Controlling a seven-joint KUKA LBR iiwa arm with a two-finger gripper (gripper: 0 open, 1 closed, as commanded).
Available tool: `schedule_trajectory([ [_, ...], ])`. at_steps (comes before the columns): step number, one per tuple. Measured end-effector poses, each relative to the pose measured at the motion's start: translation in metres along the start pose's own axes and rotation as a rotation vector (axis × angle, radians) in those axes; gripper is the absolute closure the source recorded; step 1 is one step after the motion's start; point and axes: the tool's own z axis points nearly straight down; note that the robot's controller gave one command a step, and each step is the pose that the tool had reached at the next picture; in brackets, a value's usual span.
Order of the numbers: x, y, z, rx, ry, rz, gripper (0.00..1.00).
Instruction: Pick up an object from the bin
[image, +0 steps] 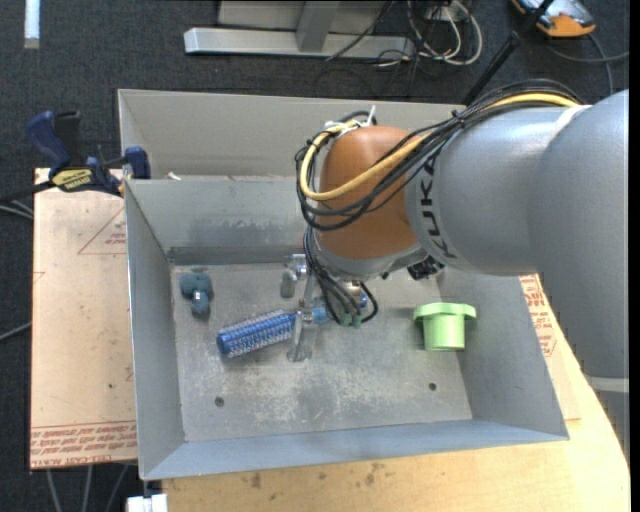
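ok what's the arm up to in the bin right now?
The arm's gripper is down on the floor of the bin, near the middle, at the right end of a blue brush. Its fingers look apart, one on either side of that end. The brush lies flat and is not lifted. A green cap sits to the right and a small blue-grey piece to the left, both clear of the gripper.

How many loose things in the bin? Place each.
3: a small grey-blue piece at the left, a blue brush in the middle, a green cap at the right. The arm may hide more.
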Motion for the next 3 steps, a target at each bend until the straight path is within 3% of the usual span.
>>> schedule_trajectory([
  [1, -0.027, 0.013, 0.079, 0.002, 0.006, 0.139, 0.0],
  [2, -0.028, 0.013, 0.076, 0.002, 0.004, 0.141, 1.0],
  [3, -0.015, 0.033, -0.099, -0.001, -0.004, 0.112, 1.0],
])
